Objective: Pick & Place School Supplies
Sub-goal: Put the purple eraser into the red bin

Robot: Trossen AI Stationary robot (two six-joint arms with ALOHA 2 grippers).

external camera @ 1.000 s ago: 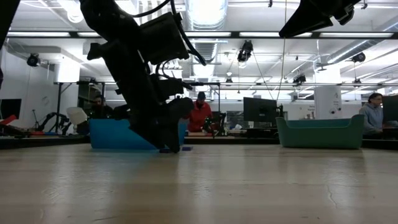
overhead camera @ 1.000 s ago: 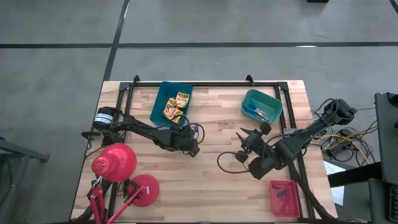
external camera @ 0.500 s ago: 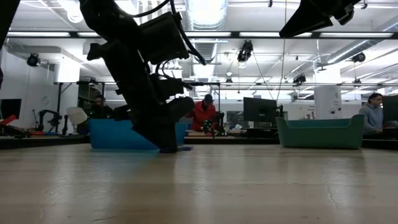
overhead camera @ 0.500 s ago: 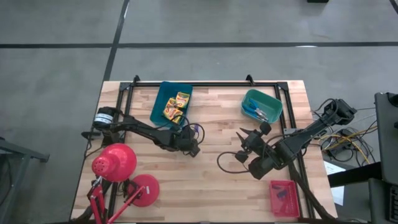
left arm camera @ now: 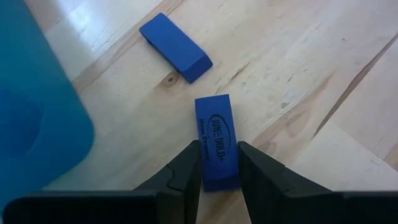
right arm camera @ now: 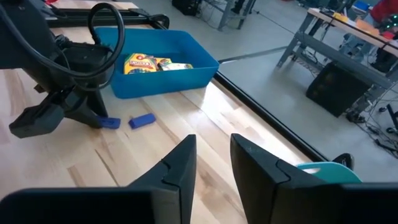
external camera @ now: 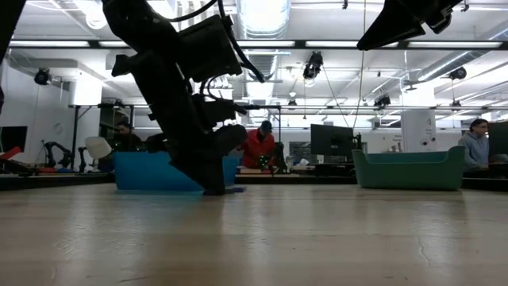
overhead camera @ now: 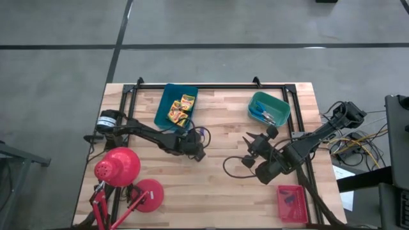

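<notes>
A small blue block with dark print lies flat on the wood between the fingers of my left gripper, which is shut on it just beside the blue tray. A second blue block lies loose a little beyond it. Yellow crayon boxes sit in the blue tray, and blue-handled scissors in the teal tray. My right gripper hovers over the table's right half, open and with nothing between its fingers, pointing toward the left arm. My left gripper pinches the printed block by its two long sides, near the end closest to the wrist, between its two fingers. The fingers slant down from above and lie along the block. The block rests flat on the table.
A red desk lamp stands at the near left corner and a red tray at the near right. A black frame runs along the far edge. Bare wood lies between the two arms. People sit in the room beyond.
My left gripper's fingers have closed in on the printed blue block at the table top; the arm has stayed where it was and the block has not left the wood.
</notes>
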